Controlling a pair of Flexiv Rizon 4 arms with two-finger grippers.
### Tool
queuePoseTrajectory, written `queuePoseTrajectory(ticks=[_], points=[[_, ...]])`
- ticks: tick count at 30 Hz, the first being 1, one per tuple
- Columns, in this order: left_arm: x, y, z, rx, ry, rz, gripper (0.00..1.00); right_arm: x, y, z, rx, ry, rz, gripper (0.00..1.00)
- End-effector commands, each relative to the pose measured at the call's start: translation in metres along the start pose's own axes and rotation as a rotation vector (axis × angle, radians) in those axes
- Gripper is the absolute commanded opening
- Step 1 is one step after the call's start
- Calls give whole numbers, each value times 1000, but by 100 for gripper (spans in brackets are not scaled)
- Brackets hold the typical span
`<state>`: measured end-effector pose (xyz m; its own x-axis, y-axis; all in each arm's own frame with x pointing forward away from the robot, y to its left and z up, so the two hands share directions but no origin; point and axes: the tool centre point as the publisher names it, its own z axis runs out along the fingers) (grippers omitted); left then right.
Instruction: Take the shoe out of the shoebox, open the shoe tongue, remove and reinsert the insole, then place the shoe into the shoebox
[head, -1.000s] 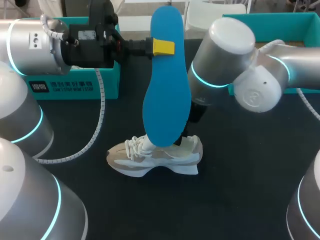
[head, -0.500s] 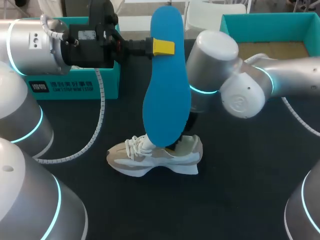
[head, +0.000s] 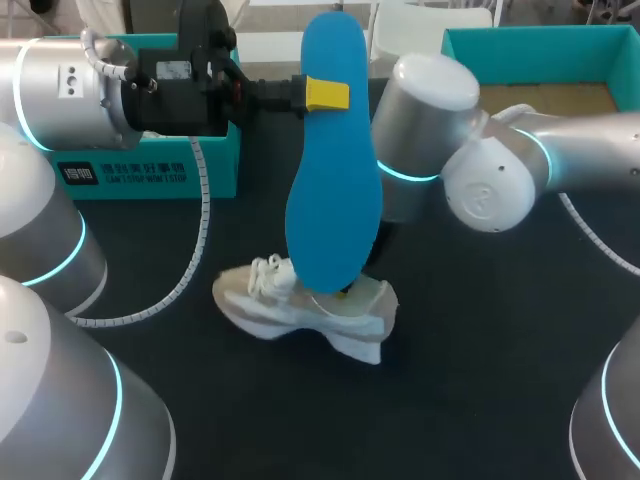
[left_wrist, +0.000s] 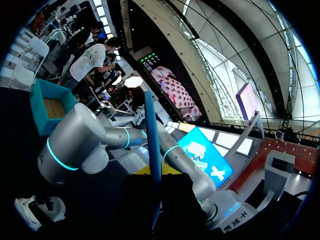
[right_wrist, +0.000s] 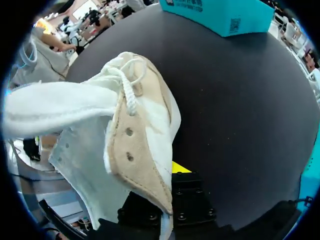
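High over the black table (head: 480, 330), the left gripper (head: 322, 93) is clamped on a blue insole (head: 335, 200) near its upper end. The head view shows one yellow tip pressed flat on the face toward the camera, with the other finger hidden behind. The insole hangs upright, its lower end in front of the sneaker (head: 300, 312).

Only the left wrist view shows the insole edge-on, a thin blue line rising from between that gripper's fingers, which are mostly lost in shadow. That view also takes in the right arm (left_wrist: 75, 145) bent down toward the sneaker, and the open teal shoebox (left_wrist: 36, 102) beyond it.

The right gripper (right_wrist: 167, 182) can barely be seen in the head view, where the insole and the arm's last joint cover most of it. Its own wrist view is filled by the white and beige sneaker. The laces, eyelet flap and side wall drape over the gripper, which is gripping the sneaker.

The head view alone shows the whole sneaker lying tilted on the table, toe toward the left arm's side. It is well apart from the open shoebox at the far right corner and from a second teal box (head: 150, 170) behind the left arm. Both boxes are partly cut off or covered.
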<state>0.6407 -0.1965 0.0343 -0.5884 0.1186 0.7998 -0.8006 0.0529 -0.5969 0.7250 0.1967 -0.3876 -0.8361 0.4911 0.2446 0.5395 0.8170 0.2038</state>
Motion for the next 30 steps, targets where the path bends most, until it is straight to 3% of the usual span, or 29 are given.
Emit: queuePoseTrajectory(ticks=[1,5,21,30], points=[[-1,0,2,1,0,0,0,20,-14,-29,-92,4,431,0],[-1,0,2,1,0,0,0,26,-2,-41,-237,-54,523,0],[-1,0,2,1,0,0,0,26,-2,-41,-237,-54,523,0],[-1,0,2,1,0,0,0,23,0,-26,-318,-11,684,0]])
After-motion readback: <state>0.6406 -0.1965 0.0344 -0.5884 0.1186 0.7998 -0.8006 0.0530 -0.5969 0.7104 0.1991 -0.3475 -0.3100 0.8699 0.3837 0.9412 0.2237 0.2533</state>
